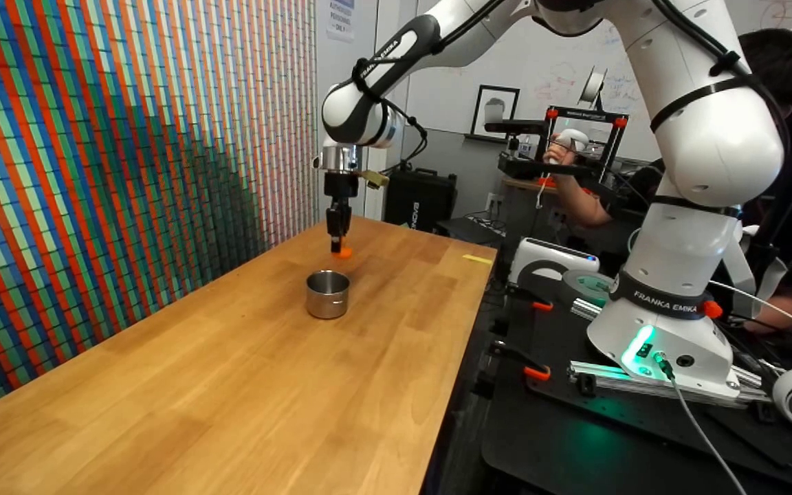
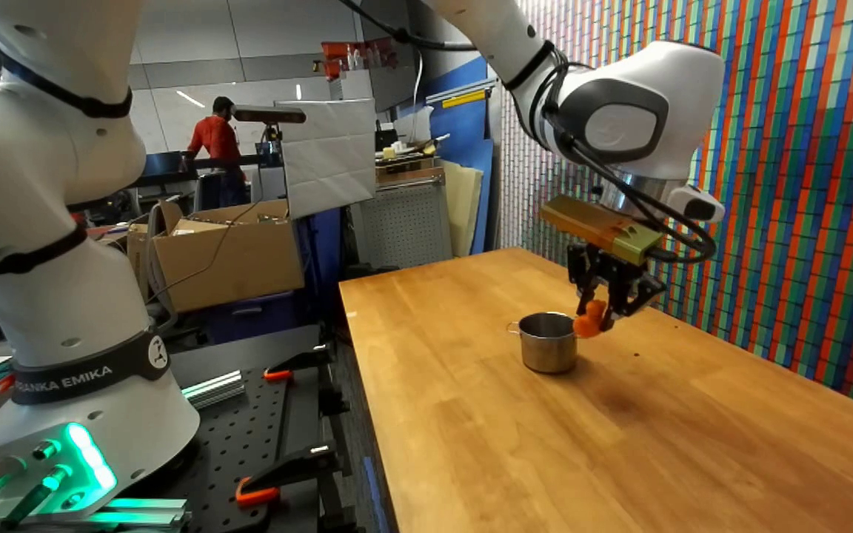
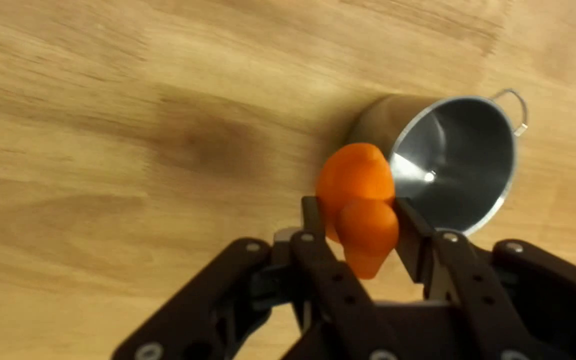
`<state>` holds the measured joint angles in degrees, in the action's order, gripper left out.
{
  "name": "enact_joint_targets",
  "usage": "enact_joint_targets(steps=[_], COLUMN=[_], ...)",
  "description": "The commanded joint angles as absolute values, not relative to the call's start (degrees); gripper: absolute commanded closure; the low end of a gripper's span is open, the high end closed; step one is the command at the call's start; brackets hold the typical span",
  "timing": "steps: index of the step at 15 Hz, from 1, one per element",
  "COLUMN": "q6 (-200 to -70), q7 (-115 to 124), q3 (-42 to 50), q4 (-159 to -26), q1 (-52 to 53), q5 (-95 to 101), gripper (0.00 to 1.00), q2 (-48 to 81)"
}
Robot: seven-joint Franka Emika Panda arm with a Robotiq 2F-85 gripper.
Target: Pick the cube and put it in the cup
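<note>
The cube is a small bright orange piece (image 3: pixel 355 170); it looks rounded and lumpy here, not square. It also shows in both exterior views (image 1: pixel 344 253) (image 2: pixel 588 326). My gripper (image 3: pixel 358 207) is shut on it, one finger on each side, and holds it above the table. The gripper shows in both exterior views (image 1: pixel 338 245) (image 2: pixel 597 314). The cup (image 1: pixel 327 302) is grey metal with a wire handle and stands upright on the table. In the wrist view the orange piece overlaps the rim of the cup (image 3: pixel 468 160); in an exterior view it appears beside the cup's rim (image 2: pixel 549 354).
The wooden table (image 1: pixel 245 385) runs along a wall of coloured blocks (image 1: pixel 128 137). A yellow strip (image 1: pixel 476 259) lies by the table's edge. The robot's base (image 1: pixel 664 330) and clamps (image 2: pixel 286 474) are on a black bench beside the table.
</note>
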<state>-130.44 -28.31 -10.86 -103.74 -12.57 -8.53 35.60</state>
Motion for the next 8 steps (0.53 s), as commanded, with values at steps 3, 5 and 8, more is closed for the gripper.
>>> enact_joint_targets(steps=[3, 5, 8], q6=[-128.25, -128.03, -127.4], q7=[-28.79, -28.4, -27.8], q3=[-13.02, -13.05, -12.57], q4=[-104.93, -105.41, -106.7], q1=[-12.98, -12.55, -11.94], q5=[-20.67, -23.53, -25.93], gripper=[0.82, 0.82, 0.82], q2=[30.95, 31.23, 32.29])
